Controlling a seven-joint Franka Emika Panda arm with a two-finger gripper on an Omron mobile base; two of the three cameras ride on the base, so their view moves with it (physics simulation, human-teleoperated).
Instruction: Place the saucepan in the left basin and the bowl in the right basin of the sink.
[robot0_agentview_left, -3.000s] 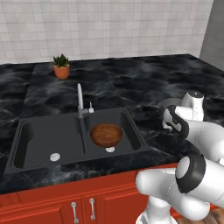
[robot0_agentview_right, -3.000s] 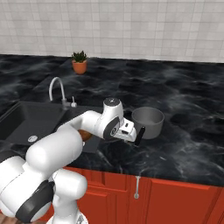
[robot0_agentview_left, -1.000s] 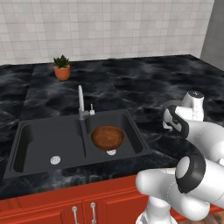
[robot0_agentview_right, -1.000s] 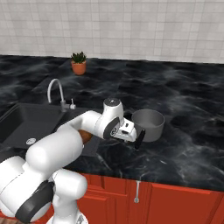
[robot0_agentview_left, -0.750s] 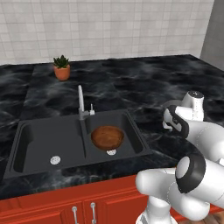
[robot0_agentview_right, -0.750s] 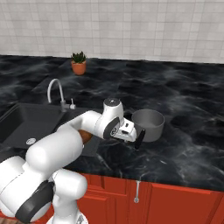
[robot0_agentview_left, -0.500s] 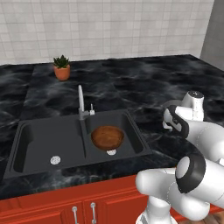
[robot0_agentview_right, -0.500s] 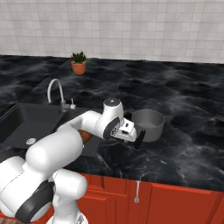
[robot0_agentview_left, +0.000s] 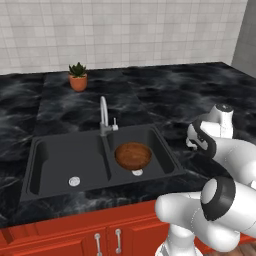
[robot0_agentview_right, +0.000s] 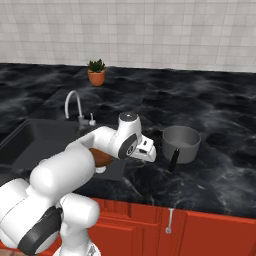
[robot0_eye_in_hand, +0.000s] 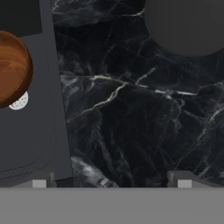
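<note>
Even, bright, diffuse lighting washing over rendered scene; no glare showing. Soft faint shadows lying inside sink (robot0_agentview_left: 60, 165). Base views looking slightly soft, pixelated. Hand view staying sharp, no edge distortion.

Bare counter (robot0_agentview_right: 150, 182) before the saucepan (robot0_agentview_right: 180, 144) — bowl (robot0_agentview_left: 133, 155) occupies the right basin (robot0_agentview_left: 159, 145).

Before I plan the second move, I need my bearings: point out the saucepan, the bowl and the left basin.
saucepan (robot0_agentview_right: 181, 144), right base view, its grey side wall.
bowl (robot0_agentview_left: 133, 154), left base view, its hollow wooden inside.
left basin (robot0_agentview_left: 62, 162), left base view, bare black floor above the drain.
</note>
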